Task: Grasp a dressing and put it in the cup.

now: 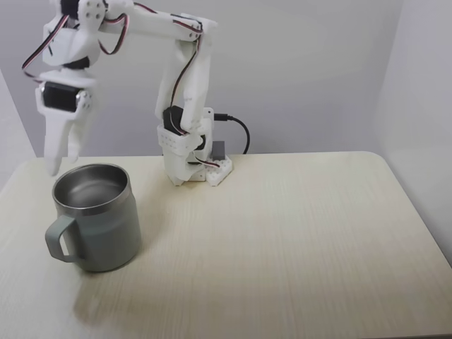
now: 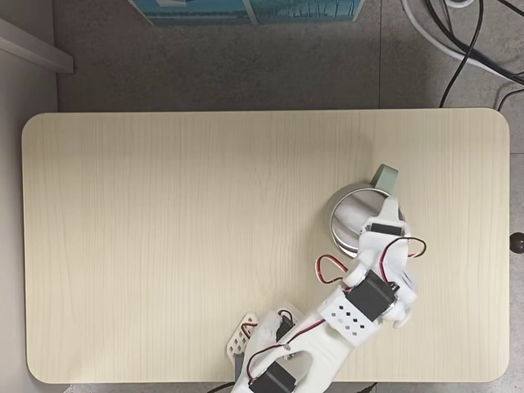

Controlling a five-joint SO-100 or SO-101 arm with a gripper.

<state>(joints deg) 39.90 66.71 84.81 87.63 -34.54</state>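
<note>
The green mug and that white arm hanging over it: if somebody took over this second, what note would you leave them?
Gripper: hangs just above the cup's far rim, fingers pointing down. It is blurred, so I cannot tell whether it is open or shut.
Cup: upright on the table, handle to the left in this fixed view.
Dressing: a pale patch inside the cup, seen from above, may be it or only a reflection.
Done: possibly the drop.
Left: check the cup for the roll.
</note>
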